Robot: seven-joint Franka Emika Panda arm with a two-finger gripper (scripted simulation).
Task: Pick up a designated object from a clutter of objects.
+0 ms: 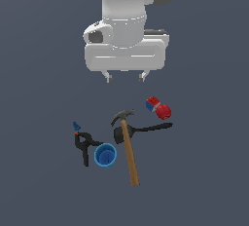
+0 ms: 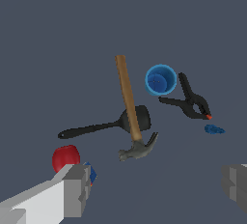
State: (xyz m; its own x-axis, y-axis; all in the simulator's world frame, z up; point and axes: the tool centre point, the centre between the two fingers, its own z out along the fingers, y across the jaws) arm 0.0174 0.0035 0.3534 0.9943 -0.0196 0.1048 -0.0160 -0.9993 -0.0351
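Observation:
The tiny blue wedge-like piece [image 1: 76, 125] lies at the exterior view's left of the clutter, just beyond the red tip of the black clamp [image 1: 83, 144]; it also shows in the wrist view [image 2: 213, 130] beside the clamp [image 2: 190, 102]. My gripper [image 1: 125, 77] hangs open and empty well above the clutter, apart from everything. In the wrist view its fingers [image 2: 77, 189] frame the lower edge, with the gripper [image 2: 157, 189] wide open.
A blue cup [image 1: 105, 155] [image 2: 160, 79] stands next to the clamp. A wooden-handled hammer [image 1: 129, 147] [image 2: 129, 105] lies across a black spatula [image 1: 141, 130] [image 2: 108, 126]. A red-and-blue item [image 1: 158, 107] [image 2: 70, 160] lies at the exterior view's right.

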